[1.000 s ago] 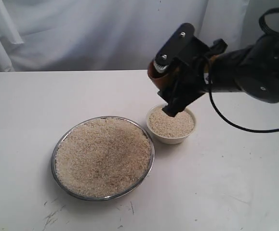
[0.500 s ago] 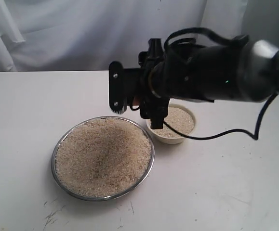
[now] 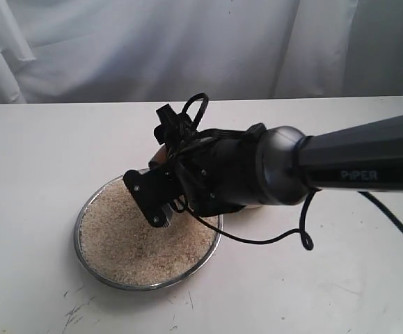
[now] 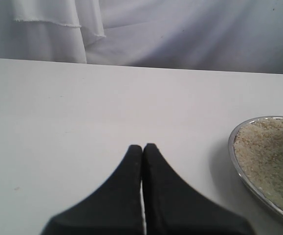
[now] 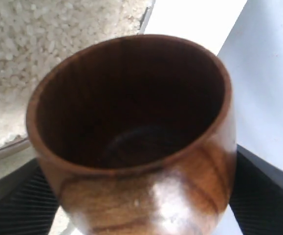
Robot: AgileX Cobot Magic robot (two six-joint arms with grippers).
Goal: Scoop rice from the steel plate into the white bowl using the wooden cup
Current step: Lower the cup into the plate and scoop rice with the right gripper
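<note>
1. You are holding the wooden cup (image 5: 131,132) low over the rice (image 3: 128,236) on the steel plate (image 3: 78,240). Its dark inside is showing empty, so I judge this scoop is only beginning.
2. Your right gripper (image 3: 161,191) is clamping the cup's sides. Your left gripper (image 4: 142,152) is idling well away from the plate, fingers pressed together on nothing.
3. The arm is hiding the white bowl, so you cannot be gauging its fill.
4. The cup is looking glossy, reddish-brown and grained, and a broad heap of rice is waiting.

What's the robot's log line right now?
right gripper: holds glossy reddish-brown wooden cup, empty | cup: over pale rice in shiny round steel plate | left gripper: shut, empty
</note>
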